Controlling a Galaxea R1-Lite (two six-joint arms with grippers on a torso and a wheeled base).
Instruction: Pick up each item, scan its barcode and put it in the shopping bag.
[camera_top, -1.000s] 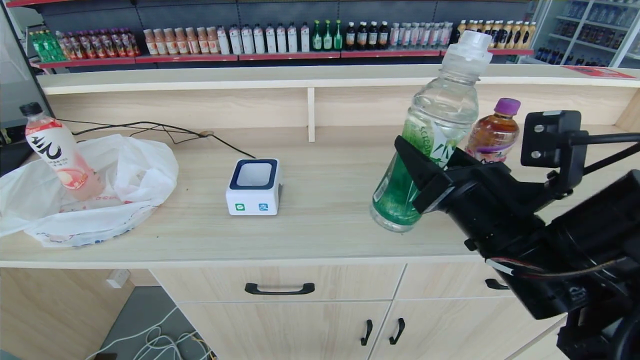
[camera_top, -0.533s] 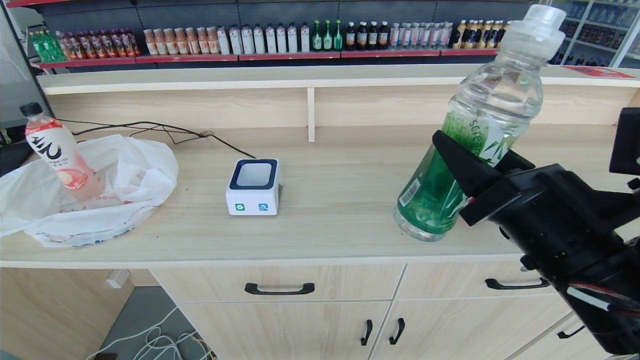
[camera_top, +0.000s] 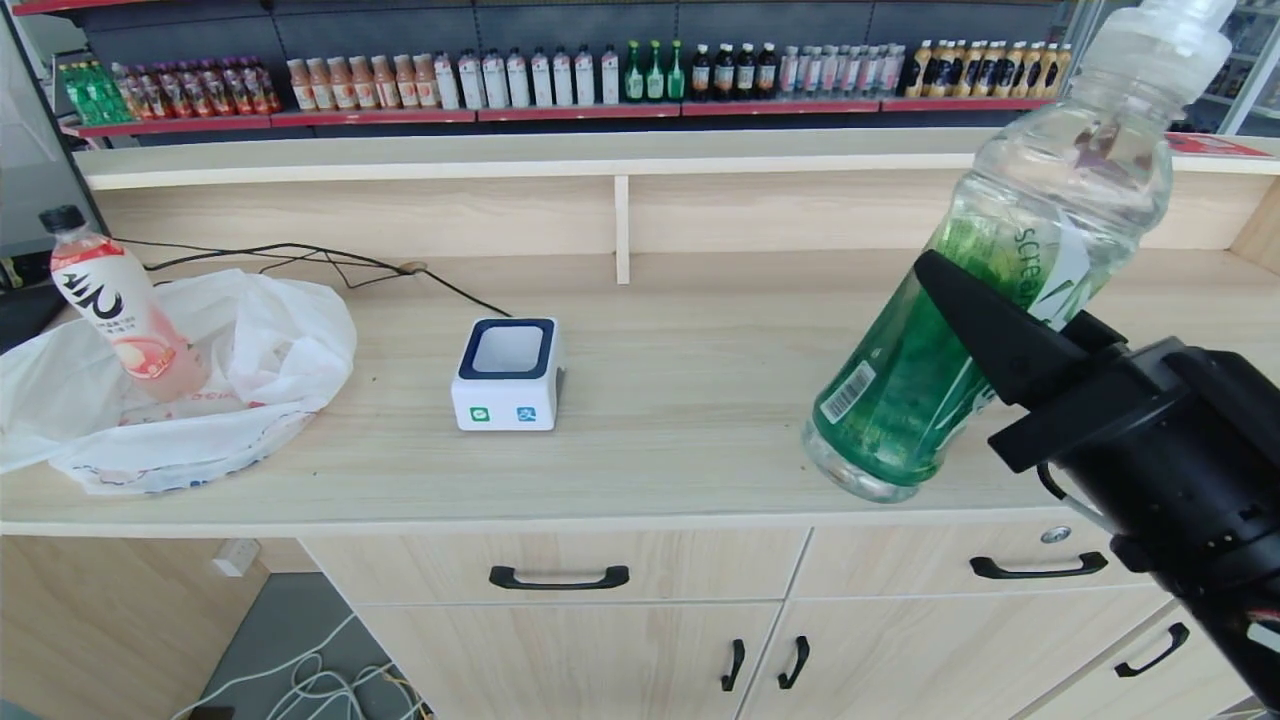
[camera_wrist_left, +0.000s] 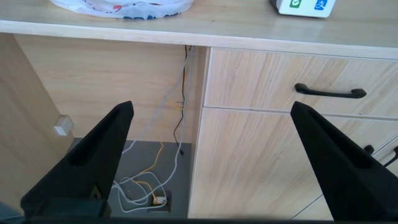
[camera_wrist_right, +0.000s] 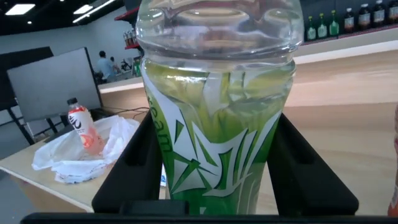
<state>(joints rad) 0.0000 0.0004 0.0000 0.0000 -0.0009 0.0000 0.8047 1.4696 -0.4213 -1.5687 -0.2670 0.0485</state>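
The jaws of the right gripper (camera_top: 1000, 300) are clenched on the green bottle (camera_top: 940, 370), one black finger on each side of its label. In the right wrist view the two fingers press against the bottle's (camera_wrist_right: 217, 93) sides, with the right gripper (camera_wrist_right: 217, 168) closed just to the bottle's width. The bottle is tilted: its clear cap points to the upper right corner of the head view and its base lies toward the lower middle right, over the front edge of the bench (camera_top: 680, 400). A barcode (camera_top: 850, 392) shows on the lower part of the bottle, on the side turned to the left of the frame.

The jaws of the left gripper (camera_wrist_left: 211, 155) are released and wide apart, with nothing between them; they face the cabinet front under the bench, near a drawer handle (camera_wrist_left: 329, 93).

In the middle of the head view the white scanner (camera_top: 505, 375) stands on the bench, well apart from the green bottle. At the left of the frame lies the white bag (camera_top: 250, 350), and a pink bottle (camera_top: 120, 305) leans in it.
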